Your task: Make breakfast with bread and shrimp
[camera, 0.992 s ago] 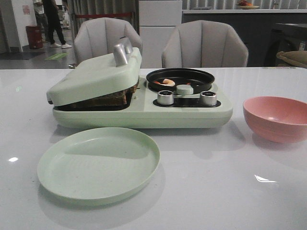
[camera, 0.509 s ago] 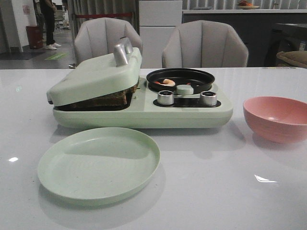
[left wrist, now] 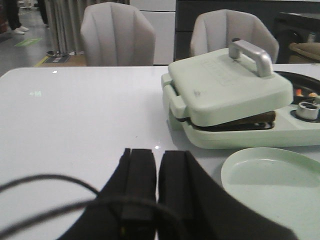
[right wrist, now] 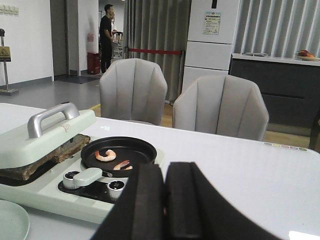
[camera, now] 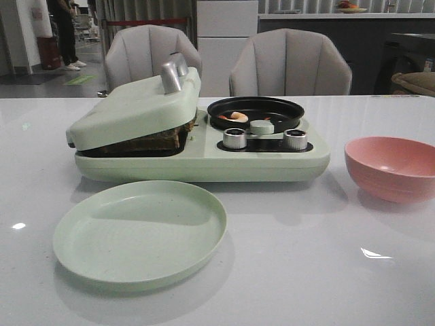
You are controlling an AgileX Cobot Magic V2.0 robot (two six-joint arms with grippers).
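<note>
Left pincer (left wrist: 156, 175) & right pincer (right wrist: 165, 192): both pressed together, empty, held level above table (camera: 306, 272).

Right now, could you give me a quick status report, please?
Left gripper and right gripper shut, empty. Bread pressed under lid; shrimp in pan. Nothing blocking.

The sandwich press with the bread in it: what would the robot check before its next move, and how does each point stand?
1. Bread in the press under the lid: ok.
2. Shrimp in the black pan: ok.
3. Green plate in front, nothing on it: ok.
4. Left hand shut, holding nothing: ok.
5. Right hand shut, holding nothing: ok.
6. Bread toasted enough: cannot tell.
</note>
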